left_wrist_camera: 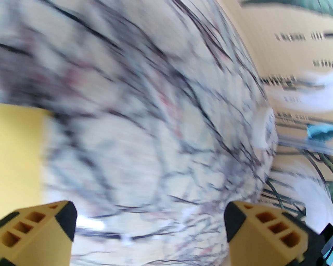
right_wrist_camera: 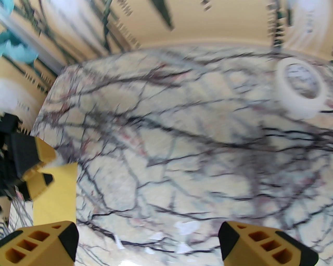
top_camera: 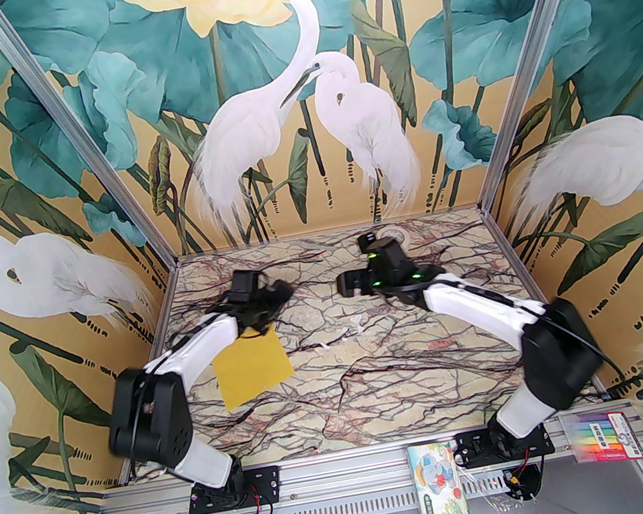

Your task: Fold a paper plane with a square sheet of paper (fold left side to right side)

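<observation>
On the marbled table (top_camera: 379, 386), left of centre, the square sheet of paper (top_camera: 252, 368) lies flat. The left gripper (left_wrist_camera: 151, 220) hangs over its far corner, jaws wide apart, perhaps touching; blur hides that. The right gripper (right_wrist_camera: 148, 233), jaws also spread, hovers near a tape roll (right_wrist_camera: 299, 88).

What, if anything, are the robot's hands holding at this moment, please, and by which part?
Nothing is held. The left hand and right hand are both open and empty; the square sheet of paper lies flat on the table.
</observation>
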You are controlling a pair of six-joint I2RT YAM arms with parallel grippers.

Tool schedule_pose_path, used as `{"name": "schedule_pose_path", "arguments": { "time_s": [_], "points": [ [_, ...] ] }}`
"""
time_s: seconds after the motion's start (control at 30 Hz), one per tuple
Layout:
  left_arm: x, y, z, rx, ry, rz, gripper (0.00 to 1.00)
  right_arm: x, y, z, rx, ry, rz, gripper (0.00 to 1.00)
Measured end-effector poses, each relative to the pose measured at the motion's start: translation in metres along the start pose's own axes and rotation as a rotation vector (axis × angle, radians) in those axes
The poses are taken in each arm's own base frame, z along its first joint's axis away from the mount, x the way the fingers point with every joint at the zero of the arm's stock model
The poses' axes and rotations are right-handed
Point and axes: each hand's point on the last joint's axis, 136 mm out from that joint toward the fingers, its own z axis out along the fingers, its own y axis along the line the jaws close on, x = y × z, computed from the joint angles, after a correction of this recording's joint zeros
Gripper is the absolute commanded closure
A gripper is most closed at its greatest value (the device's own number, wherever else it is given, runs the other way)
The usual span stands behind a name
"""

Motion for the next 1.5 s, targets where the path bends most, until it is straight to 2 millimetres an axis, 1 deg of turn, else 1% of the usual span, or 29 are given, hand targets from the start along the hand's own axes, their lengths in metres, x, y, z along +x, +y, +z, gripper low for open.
{"name": "schedule_pose_path", "arguments": {
  "time_s": [0.07, 0.13, 0.17, 0.27, 0.37, 0.47, 0.57, 0.7, 0.8, 0.87, 1.0, 1.17, 1.2, 1.23, 1.33, 1.5],
  "points": [
    [-0.013, 0.05, -0.011, -0.124, -0.041, -0.038, 0.0, 0.006, 0.013, 0.012, -0.019, 0.035, -0.016, 0.01],
    [-0.014, 0.092, -0.019, -0.233, -0.051, -0.066, 0.0, 0.008, 0.022, 0.017, -0.036, 0.051, -0.025, 0.01],
    [-0.011, 0.109, -0.022, -0.284, -0.048, -0.079, 0.01, 0.006, 0.026, 0.018, -0.046, 0.052, -0.028, 0.01],
    [0.001, 0.149, -0.028, -0.406, -0.03, -0.092, 0.01, 0.0, 0.034, 0.019, -0.064, 0.047, -0.034, 0.01],
    [0.008, 0.172, -0.03, -0.48, -0.02, -0.095, 0.01, -0.007, 0.038, 0.017, -0.07, 0.034, -0.036, 0.01],
    [0.018, 0.184, -0.023, -0.511, 0.007, -0.095, 0.01, -0.008, 0.038, 0.016, -0.069, 0.035, -0.039, 0.01],
    [0.024, 0.19, -0.016, -0.521, 0.035, -0.088, 0.0, -0.005, 0.036, 0.016, -0.062, 0.047, -0.037, 0.01],
    [0.023, 0.18, -0.015, -0.471, 0.033, -0.08, 0.01, -0.003, 0.034, 0.016, -0.051, 0.054, -0.036, 0.01],
    [0.024, 0.162, -0.012, -0.387, 0.032, -0.091, 0.01, -0.002, 0.033, 0.015, -0.045, 0.056, -0.036, 0.01],
    [0.027, 0.148, -0.007, -0.327, 0.043, -0.11, 0.01, -0.002, 0.033, 0.014, -0.044, 0.056, -0.036, 0.01],
    [0.043, 0.122, 0.008, -0.268, 0.085, -0.101, 0.01, -0.004, 0.032, 0.011, -0.037, 0.049, -0.037, 0.01],
    [0.051, 0.072, 0.032, -0.172, 0.118, -0.089, 0.01, -0.002, 0.029, 0.008, -0.024, 0.046, -0.04, 0.01],
    [0.053, 0.066, 0.036, -0.162, 0.124, -0.085, 0.01, -0.001, 0.028, 0.008, -0.021, 0.047, -0.04, 0.01],
    [0.056, 0.052, 0.042, -0.135, 0.133, -0.079, 0.01, 0.001, 0.027, 0.007, -0.019, 0.048, -0.04, 0.01],
    [0.063, 0.024, 0.055, -0.089, 0.159, -0.063, 0.0, 0.003, 0.022, 0.006, -0.004, 0.048, -0.037, 0.01],
    [0.076, -0.024, 0.078, -0.022, 0.207, -0.014, 0.01, 0.003, 0.008, -0.003, 0.018, 0.04, -0.014, 0.01]
  ]
}}
